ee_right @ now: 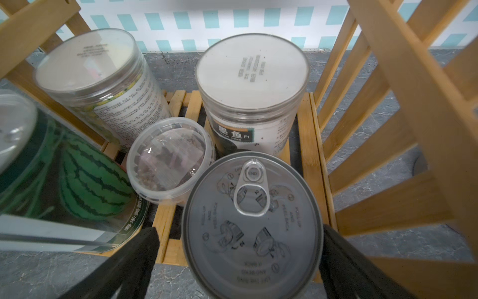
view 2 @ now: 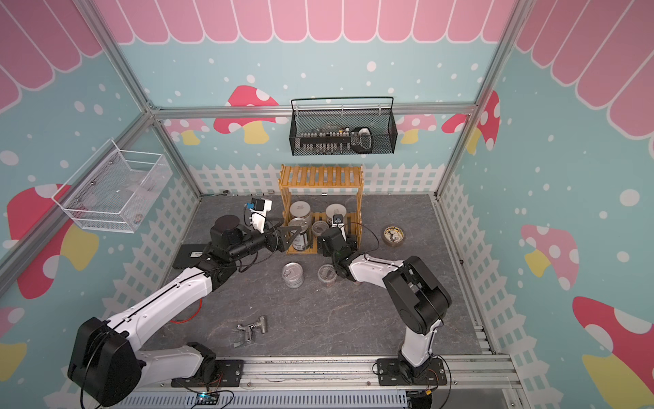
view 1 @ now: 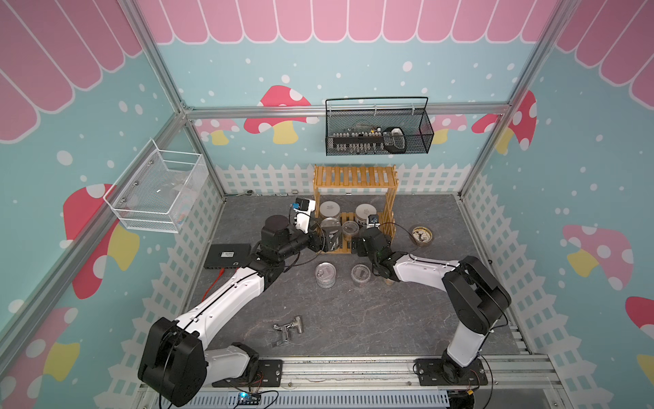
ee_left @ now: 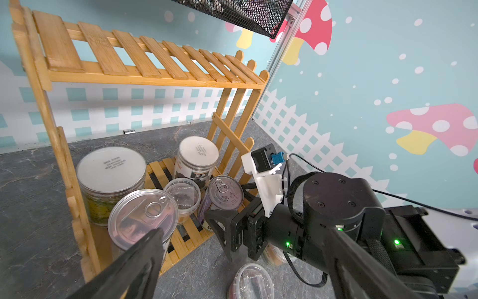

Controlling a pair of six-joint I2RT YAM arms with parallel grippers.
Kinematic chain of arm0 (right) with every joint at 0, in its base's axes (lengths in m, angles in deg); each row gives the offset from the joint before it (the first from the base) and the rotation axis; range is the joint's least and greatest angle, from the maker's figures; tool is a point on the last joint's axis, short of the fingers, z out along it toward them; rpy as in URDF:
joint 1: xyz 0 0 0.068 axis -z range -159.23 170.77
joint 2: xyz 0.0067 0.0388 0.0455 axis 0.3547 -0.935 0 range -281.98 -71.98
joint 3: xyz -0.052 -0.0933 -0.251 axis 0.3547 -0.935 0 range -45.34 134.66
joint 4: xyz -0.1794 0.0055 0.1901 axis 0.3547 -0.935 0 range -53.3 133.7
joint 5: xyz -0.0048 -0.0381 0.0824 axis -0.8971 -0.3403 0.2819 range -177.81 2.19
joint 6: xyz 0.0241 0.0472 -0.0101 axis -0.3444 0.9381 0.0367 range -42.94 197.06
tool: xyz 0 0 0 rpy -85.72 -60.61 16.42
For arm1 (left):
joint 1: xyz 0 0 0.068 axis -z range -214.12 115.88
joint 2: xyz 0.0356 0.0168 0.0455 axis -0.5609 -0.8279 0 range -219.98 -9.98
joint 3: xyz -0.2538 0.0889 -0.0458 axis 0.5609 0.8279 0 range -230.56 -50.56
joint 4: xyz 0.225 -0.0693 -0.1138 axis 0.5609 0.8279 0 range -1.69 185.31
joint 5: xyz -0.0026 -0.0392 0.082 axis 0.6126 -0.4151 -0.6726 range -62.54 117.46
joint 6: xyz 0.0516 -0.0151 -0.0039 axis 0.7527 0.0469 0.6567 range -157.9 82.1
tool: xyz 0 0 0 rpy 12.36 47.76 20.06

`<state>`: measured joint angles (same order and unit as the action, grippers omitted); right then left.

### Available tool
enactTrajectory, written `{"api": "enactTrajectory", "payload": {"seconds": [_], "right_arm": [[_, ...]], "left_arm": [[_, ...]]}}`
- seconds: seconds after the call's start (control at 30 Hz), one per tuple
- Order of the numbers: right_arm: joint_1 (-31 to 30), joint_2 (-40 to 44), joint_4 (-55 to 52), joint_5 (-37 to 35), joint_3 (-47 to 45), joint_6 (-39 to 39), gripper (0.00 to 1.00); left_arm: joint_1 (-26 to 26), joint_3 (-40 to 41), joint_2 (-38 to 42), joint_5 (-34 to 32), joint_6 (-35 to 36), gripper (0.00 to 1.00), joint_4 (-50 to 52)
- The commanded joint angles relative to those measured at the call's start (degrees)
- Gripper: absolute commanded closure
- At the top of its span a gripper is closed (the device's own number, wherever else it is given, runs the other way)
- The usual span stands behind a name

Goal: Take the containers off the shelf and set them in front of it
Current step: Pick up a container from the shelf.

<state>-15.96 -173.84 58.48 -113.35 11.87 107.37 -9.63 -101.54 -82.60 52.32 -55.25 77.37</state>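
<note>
On the grey stone-look table [view 1: 354, 318], nearest the arms' bases, lay a metal faucet piece [view 1: 288, 327]. Farther in, just in front of the shelf, a silver pull-tab can [view 1: 325, 274] and a clear plastic jar [view 1: 361, 273] stood upright side by side. Beyond them, the right arm reached into the lower tier of the yellow-brown bamboo shelf [view 1: 354, 177], while the left hand hung high in front of it. The left claw [view 1: 327, 239] was open wide near a watermelon-label can [ee_right: 64, 176]. The right claw [ee_right: 239, 229] was open too, its black fingers [ee_right: 139, 253] on either side of a grey-topped can [ee_right: 252, 220] at the tier's front edge. Between those cans sat a small clear tub [ee_right: 170, 158]. At the back stood a taller yellow-green-label jar [ee_right: 88, 62] and a black-label jar [ee_right: 252, 67], each with a flat white lid.
</note>
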Motion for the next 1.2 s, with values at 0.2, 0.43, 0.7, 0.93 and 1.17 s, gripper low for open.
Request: {"api": "enactTrajectory", "payload": {"seconds": [0.2, 0.43, 0.7, 0.93, 1.17], "right_arm": [[1.53, -1.89, 0.76, -0.26, 1.94, -1.2, 0.07], [1.61, -1.11, 1.52, 0.89, 1.26, -2.86, 0.25], [1.62, 2.87, 1.74, 2.41, -1.06, -6.23, 0.31], [0.96, 10.49, 2.78, 7.55, -5.94, -10.48, 0.31], [-1.8, 20.26, 0.32, 13.93, -9.13, -14.28, 0.32]], "left_arm": [[-0.31, 0.04, 0.32, 0.65, 1.17, 0.01, 0.87], [-0.31, -0.1, 0.46, 0.62, 1.41, 0.01, 1.25], [-0.32, -0.35, 0.44, 0.66, 1.52, 0.01, 1.62], [-0.32, -0.76, 0.13, 0.81, 1.61, 0.01, 1.93], [-0.26, -1.21, -0.15, 1.11, 1.69, 0.01, 2.24]]}}
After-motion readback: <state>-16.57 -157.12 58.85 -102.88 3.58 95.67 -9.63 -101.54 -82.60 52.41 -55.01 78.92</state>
